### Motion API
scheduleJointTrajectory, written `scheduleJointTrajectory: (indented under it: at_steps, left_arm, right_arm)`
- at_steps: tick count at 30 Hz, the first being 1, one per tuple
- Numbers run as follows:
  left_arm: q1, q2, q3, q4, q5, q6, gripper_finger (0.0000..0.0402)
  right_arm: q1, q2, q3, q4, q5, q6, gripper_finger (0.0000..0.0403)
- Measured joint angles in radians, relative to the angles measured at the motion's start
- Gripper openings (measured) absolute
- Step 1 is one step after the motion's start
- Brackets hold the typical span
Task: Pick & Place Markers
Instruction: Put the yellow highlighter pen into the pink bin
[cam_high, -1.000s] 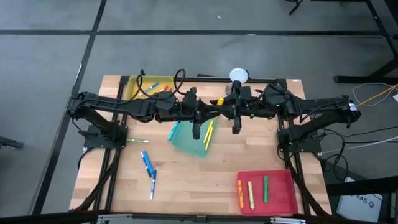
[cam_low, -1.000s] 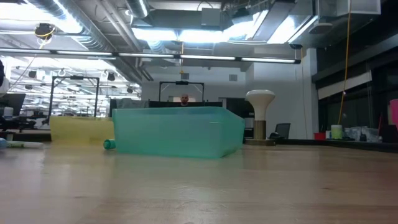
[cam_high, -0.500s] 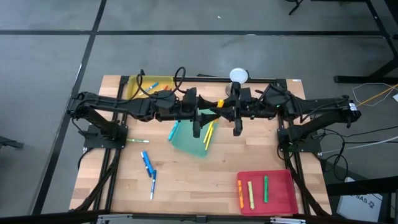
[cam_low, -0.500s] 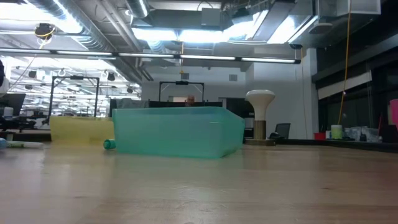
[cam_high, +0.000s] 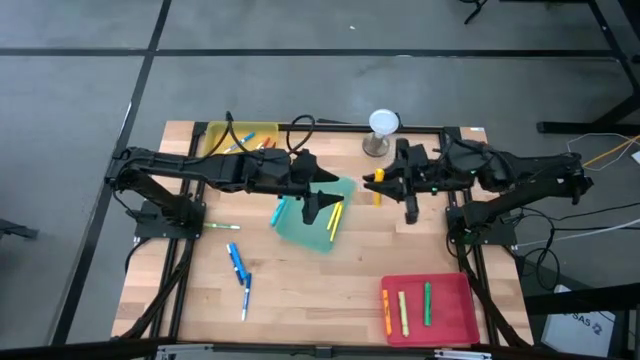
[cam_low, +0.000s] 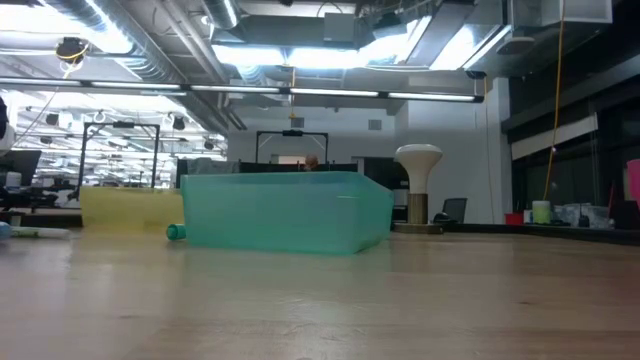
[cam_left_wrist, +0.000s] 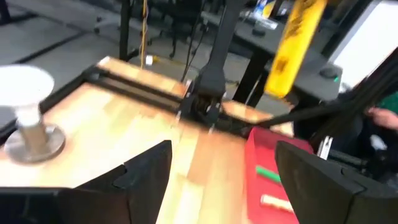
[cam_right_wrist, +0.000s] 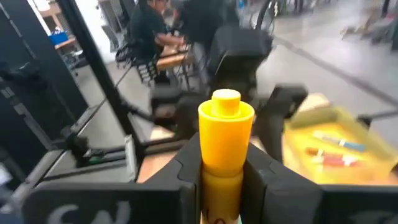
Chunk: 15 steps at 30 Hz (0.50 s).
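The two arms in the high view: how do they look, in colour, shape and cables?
Both arms are dark, nearly black, built from slim jointed segments. Black cables loop above the left arm; the right arm carries bundled black wiring. The left claw ends in two pointed, tapering, dark fingers. The right claw has similar dark, angular fingers.
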Motion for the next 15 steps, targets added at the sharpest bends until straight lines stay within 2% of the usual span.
scheduleJointTrajectory:
  at_steps: [6,11,15]
  left_arm:
    - [0.0,-0.034,0.001,-0.033,-0.011,-0.018,0.0278]
    - [0.0,-0.065,0.0,-0.073,-0.065,-0.018,0.0278]
    - [0.0,-0.082,0.0,-0.081,-0.1,-0.018,0.0278]
  right_arm:
    - [0.083,-0.023,0.0,-0.171,-0.007,0.111,0.0059]
    - [0.17,-0.018,0.0,-0.339,-0.077,0.209,0.0059]
    - [0.241,-0.008,0.0,-0.457,-0.08,0.306,0.0059]
